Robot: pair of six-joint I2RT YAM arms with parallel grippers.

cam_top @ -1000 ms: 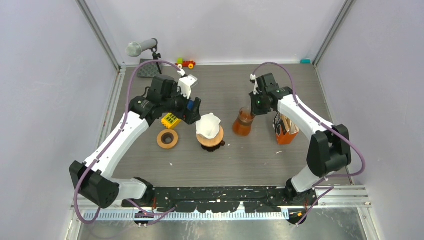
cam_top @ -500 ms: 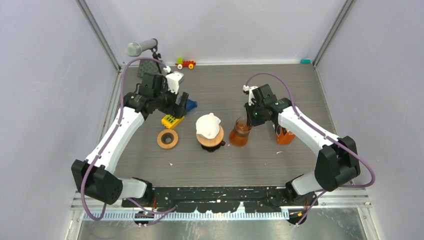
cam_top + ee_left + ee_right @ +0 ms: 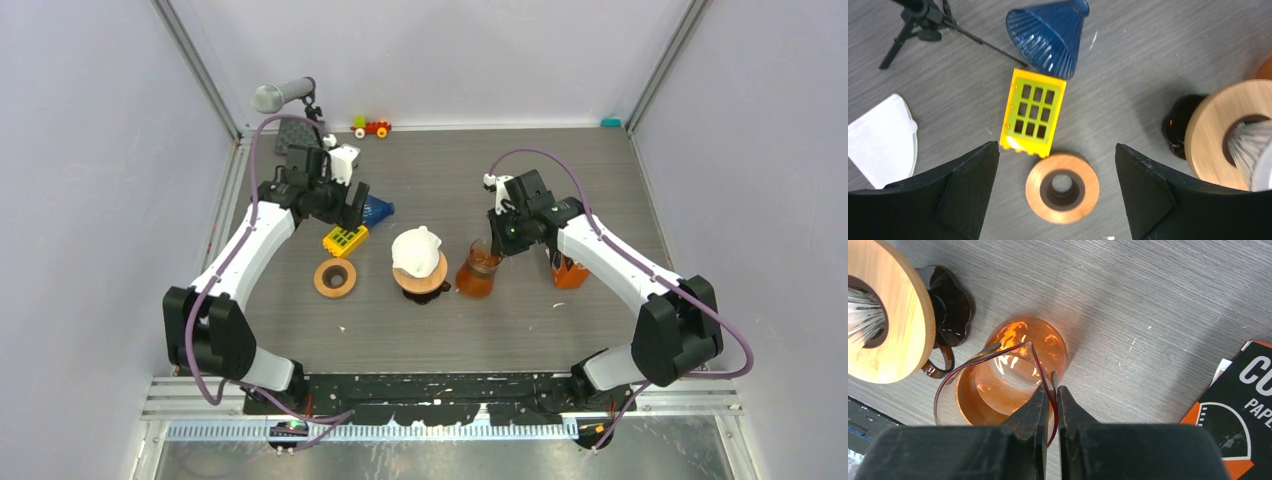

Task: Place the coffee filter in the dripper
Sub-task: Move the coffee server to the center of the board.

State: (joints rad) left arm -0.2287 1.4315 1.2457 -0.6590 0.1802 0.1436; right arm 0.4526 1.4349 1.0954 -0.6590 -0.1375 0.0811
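Observation:
A white paper cone (image 3: 416, 248) sits in a wooden-collared dripper stand (image 3: 424, 277) at the table's middle; its ribbed side shows in the left wrist view (image 3: 1252, 150). A flat white coffee filter (image 3: 880, 140) lies on the table at the left of that view. A blue ribbed dripper (image 3: 376, 208) lies on its side, also seen in the left wrist view (image 3: 1048, 32). My left gripper (image 3: 352, 203) is open and empty above the table (image 3: 1057, 148). My right gripper (image 3: 499, 243) is shut on the rim of an amber glass carafe (image 3: 477, 272), clearly seen in the right wrist view (image 3: 1054, 390).
A yellow window block (image 3: 343, 240) and a wooden ring (image 3: 335, 277) lie left of the stand. An orange and black filter box (image 3: 567, 268) stands at the right. A microphone on a tripod (image 3: 283, 95) and a toy train (image 3: 371, 127) are at the back.
My left gripper has drawn back from the white cone to the back left. My right gripper has carried the carafe nearer and leftward, close to the stand.

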